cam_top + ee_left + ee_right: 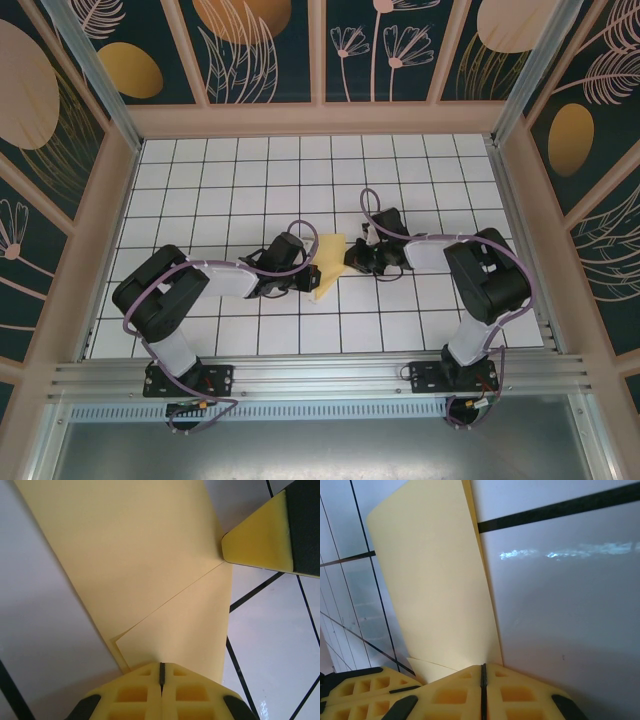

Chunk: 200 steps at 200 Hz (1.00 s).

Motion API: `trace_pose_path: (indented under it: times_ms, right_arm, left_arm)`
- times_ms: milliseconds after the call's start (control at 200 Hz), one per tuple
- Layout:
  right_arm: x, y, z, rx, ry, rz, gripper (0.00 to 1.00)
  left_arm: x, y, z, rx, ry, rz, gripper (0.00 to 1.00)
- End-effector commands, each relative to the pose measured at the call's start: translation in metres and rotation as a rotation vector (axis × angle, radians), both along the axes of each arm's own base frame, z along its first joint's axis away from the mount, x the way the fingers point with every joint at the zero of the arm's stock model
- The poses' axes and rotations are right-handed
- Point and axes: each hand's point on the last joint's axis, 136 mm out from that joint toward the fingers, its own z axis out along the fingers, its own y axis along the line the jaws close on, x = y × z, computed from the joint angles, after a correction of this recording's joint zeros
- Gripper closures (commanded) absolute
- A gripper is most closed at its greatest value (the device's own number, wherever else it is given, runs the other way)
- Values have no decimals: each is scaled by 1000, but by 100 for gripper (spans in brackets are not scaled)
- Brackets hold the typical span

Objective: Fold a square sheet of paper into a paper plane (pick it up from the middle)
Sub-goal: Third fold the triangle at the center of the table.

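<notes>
The left arm (215,275) and right arm (485,275) match: black joint housings, pale grey-white links, and a purple cable (366,203) looping along each (quite loosely). Up close, the left gripper (161,680) and right gripper (482,677) have yellow fingers (135,695) with square waffle pockets, edged by what may be black rubber.

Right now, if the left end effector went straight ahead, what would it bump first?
The folded yellow paper: the left end effector is shut right at its edge, seemingly pinching it. Past the paper waits the right end effector, though depth is unclear.
</notes>
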Motion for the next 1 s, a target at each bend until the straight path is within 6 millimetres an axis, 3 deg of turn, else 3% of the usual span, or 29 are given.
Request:
trace_pose_path:
  times_ms: [0,235,330,425,545,726,996]
  right_arm:
    - [8,0,9,7,-29,-15,89]
    - [4,-18,-21,-120,32,-53,89]
    - [7,-16,-9,-101,5,-55,89]
    - [11,-8,17,-62,-54,-42,88]
    - [2,11,41,-6,-93,19,88]
    - [-19,32,33,1,-64,66,89]
    - [-27,43,18,12,-38,73,90]
  left_arm:
    - [-18,36,-45,188,97,31,97]
    - [-18,37,-44,191,98,43,100]
    - [-19,39,-45,197,99,43,100]
    - [-18,40,-45,199,99,54,100]
    - [-17,40,-45,198,100,63,100]
    - [-17,40,-44,197,98,66,100]
    - [-15,42,-42,207,89,67,100]
